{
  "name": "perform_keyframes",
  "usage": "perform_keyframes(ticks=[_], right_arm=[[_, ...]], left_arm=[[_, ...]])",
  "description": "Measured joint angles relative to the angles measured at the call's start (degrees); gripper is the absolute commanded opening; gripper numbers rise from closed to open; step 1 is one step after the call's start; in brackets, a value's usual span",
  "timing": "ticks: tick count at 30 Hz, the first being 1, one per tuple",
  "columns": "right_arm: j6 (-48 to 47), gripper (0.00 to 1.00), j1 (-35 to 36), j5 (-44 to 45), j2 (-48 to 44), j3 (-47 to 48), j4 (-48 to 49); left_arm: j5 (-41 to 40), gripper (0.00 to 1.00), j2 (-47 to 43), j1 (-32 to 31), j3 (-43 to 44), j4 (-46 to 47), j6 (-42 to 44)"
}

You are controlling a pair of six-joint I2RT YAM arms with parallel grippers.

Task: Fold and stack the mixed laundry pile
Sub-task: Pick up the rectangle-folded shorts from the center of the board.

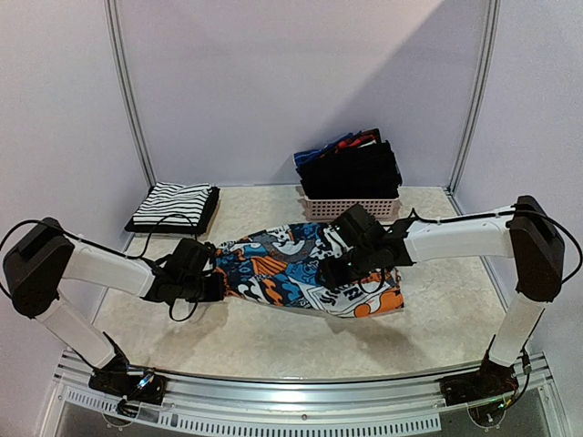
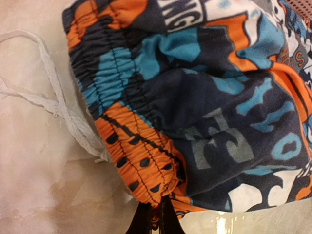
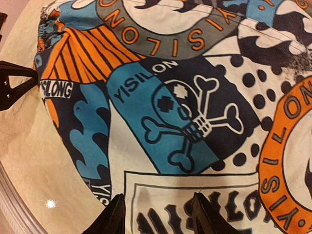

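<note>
Tightly, left tool (image 2: 157, 212) clamped on shorts (image 2: 204, 112) waistband edge

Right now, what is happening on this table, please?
Two robot arms are working on the printed shorts, which lie spread on the table. The left gripper is shut on the waistband. The right gripper stands open over the fabric, apparently not pinching it. A striped garment lies folded at the back left, and the pink basket holds dark clothes.
</note>
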Motion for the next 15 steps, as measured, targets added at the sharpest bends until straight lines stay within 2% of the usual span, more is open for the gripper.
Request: perform_keyframes(ticks=[4, 15], right_arm=[[0.0, 0.45, 0.0, -2.73, 1.42, 0.46, 3.02], [1.66, 0.44, 1.33, -9.25, 10.67, 6.12, 9.79]], left_arm=[[-0.66, 0.0, -0.35, -0.28, 1.11, -2.93, 0.0], [-9.64, 0.0, -10.56, -3.58, 6.49, -25.53, 0.81]])
